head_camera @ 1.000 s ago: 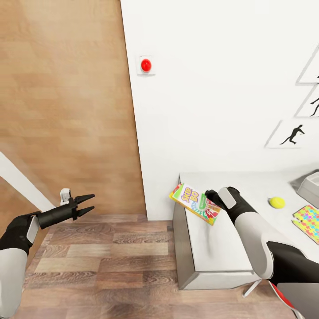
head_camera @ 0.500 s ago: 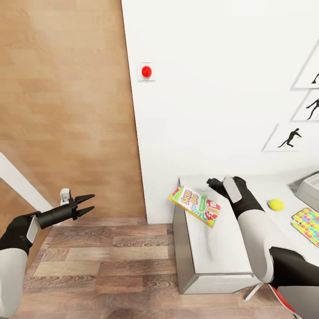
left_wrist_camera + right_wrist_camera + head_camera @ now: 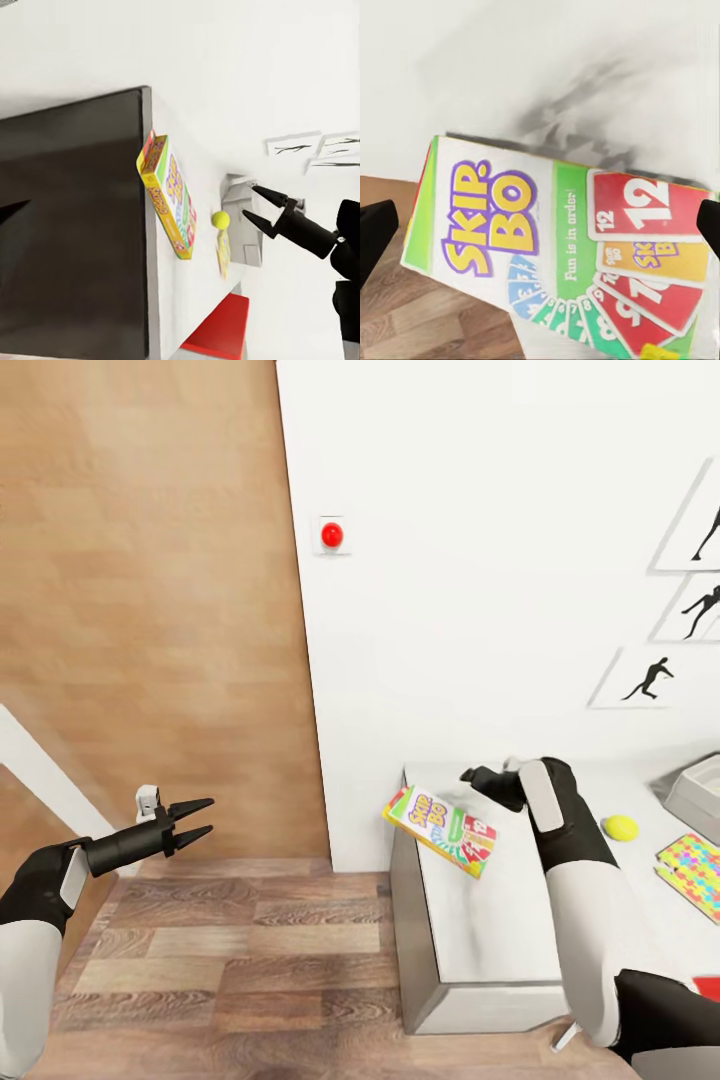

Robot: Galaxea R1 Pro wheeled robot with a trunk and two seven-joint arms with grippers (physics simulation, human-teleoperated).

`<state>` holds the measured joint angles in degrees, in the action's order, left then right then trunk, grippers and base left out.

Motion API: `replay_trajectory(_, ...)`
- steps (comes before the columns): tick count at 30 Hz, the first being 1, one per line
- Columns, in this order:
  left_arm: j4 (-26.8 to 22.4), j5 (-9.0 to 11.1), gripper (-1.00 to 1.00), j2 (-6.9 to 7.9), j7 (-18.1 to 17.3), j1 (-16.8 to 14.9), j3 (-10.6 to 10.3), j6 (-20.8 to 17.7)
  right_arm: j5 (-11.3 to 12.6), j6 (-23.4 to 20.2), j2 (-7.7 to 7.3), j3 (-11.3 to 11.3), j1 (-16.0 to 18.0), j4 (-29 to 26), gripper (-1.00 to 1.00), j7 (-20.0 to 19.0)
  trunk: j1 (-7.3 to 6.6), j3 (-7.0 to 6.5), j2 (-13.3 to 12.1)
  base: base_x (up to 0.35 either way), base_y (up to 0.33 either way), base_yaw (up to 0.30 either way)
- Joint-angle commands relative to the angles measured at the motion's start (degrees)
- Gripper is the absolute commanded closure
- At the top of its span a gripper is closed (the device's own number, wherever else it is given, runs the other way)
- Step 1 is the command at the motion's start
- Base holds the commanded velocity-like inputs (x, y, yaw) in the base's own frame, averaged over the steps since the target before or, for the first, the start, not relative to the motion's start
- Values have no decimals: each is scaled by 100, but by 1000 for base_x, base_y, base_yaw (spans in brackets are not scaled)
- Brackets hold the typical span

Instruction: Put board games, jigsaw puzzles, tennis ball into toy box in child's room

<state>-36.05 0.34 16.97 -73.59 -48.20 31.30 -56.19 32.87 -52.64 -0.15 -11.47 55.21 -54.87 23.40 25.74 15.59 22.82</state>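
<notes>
A board game, a flat box printed SKIP-BO, lies tilted on the left end of the white table, one corner past the edge. My right gripper hovers open just behind it, toward the wall, holding nothing. In the right wrist view the board game lies below the spread fingertips. The left wrist view shows the right gripper open above the tabletop. Further right are the tennis ball, a jigsaw puzzle and the grey toy box. My left gripper is open over the floor.
A white wall with a red button and framed silhouette pictures stands behind the table. A wood-panelled wall is on the left, plank floor below. A red object sits by my right arm.
My right gripper has drawn back from the board game toward the wall, leaving it lying on the table's end. The head view has shifted slightly. The left arm has not moved.
</notes>
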Motion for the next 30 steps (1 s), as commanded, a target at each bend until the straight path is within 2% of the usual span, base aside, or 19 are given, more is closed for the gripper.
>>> replay_trajectory(1, 1, 1, -100, 0, -15, -5, 8, -58, 130, -100, 3, -2, -62, -140, -100, 52, 4, 1, 10, 0, 0, 0)
replay_trajectory(3, 1, 1, -100, 3, -17, -5, 8, -58, 309, -244, 8, -3, -200, -396, -100, 52, 4, -18, 10, 0, 0, 0)
replay_trajectory(4, 1, 1, -100, 5, -19, -5, 8, -58, 527, -369, 4, -4, -357, -648, -100, 51, 4, -27, 10, 0, 0, 0)
replay_trajectory(5, 1, 1, -100, 5, -20, -5, 8, -58, 647, -429, -3, -4, -440, -776, -100, 51, 4, -36, 10, 0, 0, 0)
replay_trajectory(6, 1, 1, -100, 5, -21, -5, 8, -58, 895, -541, -20, -4, -616, -1038, -100, 51, 4, -46, 10, 0, 0, 0)
replay_trajectory(7, 1, 1, -100, 4, -22, -5, 8, -58, 1022, -588, -27, -4, -709, -1174, -100, 51, 4, -55, 10, 0, 0, 0)
replay_trajectory(8, 1, 1, -100, 2, -22, -5, 8, -58, 1268, -655, -40, -4, -906, -1473, -100, 53, 4, -64, 10, 0, 0, 0)
replay_trajectory(9, 1, 1, -100, 2, -23, -5, 8, -58, 1391, -679, -45, -4, -1013, -1634, -100, 54, 4, -74, 10, 0, 0, 0)
replay_trajectory(10, 1, 1, -100, 1, -23, -5, 8, -58, 1622, -713, -52, -4, -1248, -1972, -100, 56, 4, -83, 10, 0, 0, 0)
replay_trajectory(11, 1, 1, -100, 1, -23, -5, 8, -58, 1728, -725, -56, -4, -1374, -2141, -100, 57, 4, -93, 10, 0, 0, 0)
replay_trajectory(12, 1, 1, -100, -3, -22, -5, 6, -58, 1922, -736, -59, -1, -1644, -2476, -100, 58, 4, -102, 10, 0, 0, 0)
replay_trajectory(14, 1, 1, -100, -11, -18, -5, 4, -58, 2159, -736, -61, 3, -2050, -2931, -100, 55, 4, -121, 10, 0, 0, 0)
replay_trajectory(16, 1, 1, -100, -14, -17, -5, 4, -58, 2350, -736, -62, 25, -2390, -3246, -100, 51, 4, -140, 10, 0, 0, 0)
replay_trajectory(19, 1, 1, -100, -17, -16, -5, 4, -58, 2574, -736, -57, 59, -2684, -3455, -100, 30, 4, -168, 10, 0, 0, 0)
replay_trajectory(22, -2, 1, -100, -23, -15, -5, 5, -58, 2763, -736, -43, 112, -2819, -3551, -100, -88, 4, -196, 10, 0, 0, 0)
replay_trajectory(24, -5, 1, -100, -29, -15, -5, 6, -58, 2847, -736, -39, 194, -2873, -3592, -100, -295, 4, -215, 10, 0, 0, 0)
replay_trajectory(28, -7, 1, -100, -24, -15, -5, 8, -58, 2909, -736, -33, 444, -2936, -3627, -100, -1167, 4, -253, 10, 0, 0, 0)
replay_trajectory(30, -7, 1, -100, -22, -15, -5, 8, -58, 2912, -736, -34, 492, -2943, -3630, -100, -1421, 4, -272, 10, 0, 0, 0)
